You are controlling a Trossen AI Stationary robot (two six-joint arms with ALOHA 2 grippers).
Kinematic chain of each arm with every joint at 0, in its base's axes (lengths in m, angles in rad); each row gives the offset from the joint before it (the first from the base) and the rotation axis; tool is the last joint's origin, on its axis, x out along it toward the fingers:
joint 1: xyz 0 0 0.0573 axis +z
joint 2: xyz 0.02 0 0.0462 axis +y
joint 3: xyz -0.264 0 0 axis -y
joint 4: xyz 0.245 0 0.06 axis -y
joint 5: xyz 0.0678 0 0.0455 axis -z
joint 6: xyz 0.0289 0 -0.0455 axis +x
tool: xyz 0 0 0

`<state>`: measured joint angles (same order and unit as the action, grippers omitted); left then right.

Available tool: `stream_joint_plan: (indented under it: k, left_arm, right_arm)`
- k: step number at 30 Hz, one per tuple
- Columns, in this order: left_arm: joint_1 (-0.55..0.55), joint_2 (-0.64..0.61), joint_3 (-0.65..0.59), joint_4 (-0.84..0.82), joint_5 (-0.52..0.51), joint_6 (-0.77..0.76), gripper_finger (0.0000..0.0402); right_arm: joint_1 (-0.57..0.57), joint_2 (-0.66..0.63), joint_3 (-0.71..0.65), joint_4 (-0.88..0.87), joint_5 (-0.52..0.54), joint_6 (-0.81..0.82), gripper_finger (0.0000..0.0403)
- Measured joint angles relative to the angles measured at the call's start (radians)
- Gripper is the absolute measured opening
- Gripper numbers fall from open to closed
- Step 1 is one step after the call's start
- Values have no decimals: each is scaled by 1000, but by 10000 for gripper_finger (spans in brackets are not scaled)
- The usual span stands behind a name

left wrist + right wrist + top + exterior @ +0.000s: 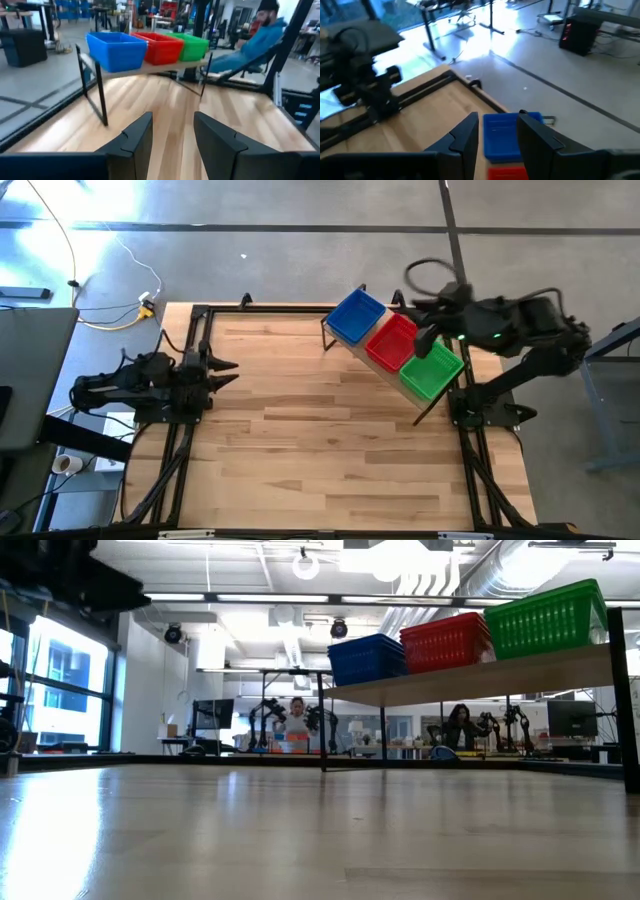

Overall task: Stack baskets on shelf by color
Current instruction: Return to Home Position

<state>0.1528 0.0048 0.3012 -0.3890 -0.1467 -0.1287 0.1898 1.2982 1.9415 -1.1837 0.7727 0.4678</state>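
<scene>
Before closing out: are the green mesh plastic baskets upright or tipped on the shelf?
Upright: the green mesh plastic baskets sit level, rims up, on the light-wood shelf plank.

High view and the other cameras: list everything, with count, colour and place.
blue baskets: one stack, blue, shelf's end nearest the left arm.
red baskets: one stack, red, shelf's middle.
green baskets: one stack, green, shelf's other end.
shelf: one, light wood, table's right rear corner.
table: one, light wood, under the shelf.
people: several, one in a blue top, seated beyond the table.
left gripper: one, dark, open, table's left edge.
right gripper: one, dark, open, above the baskets.
</scene>
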Motion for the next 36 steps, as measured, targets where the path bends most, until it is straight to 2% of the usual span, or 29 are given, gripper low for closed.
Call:
stream_joint_plan:
  k: [7, 10, 13, 18, 24, 28, 36]
  left_arm:
    - [0, -3, -72, 72, -15, -5, 133]
    - [0, 0, -125, 84, -22, -44, 133]
    - [0, -2, -178, 145, -25, -70, 133]
    - [0, 15, -222, 235, -31, -96, 133]
    - [2, 21, -223, 217, -50, -102, 133]
    - [2, 21, -223, 215, -45, -27, 133]
    - [2, 21, -223, 215, -41, 12, 133]
  right_arm:
    - [0, -127, 0, -88, 91, 9, 118]
    - [0, -179, -2, -129, 99, 7, 118]
    - [1, -251, -60, -130, 102, 4, 118]
    - [1, -436, -285, -73, 127, 55, 118]
    - [1, -671, -600, 185, 29, -45, 118]
    - [1, -815, -815, 352, -12, -113, 118]
    - [1, -1016, -1197, 685, -150, -217, 118]
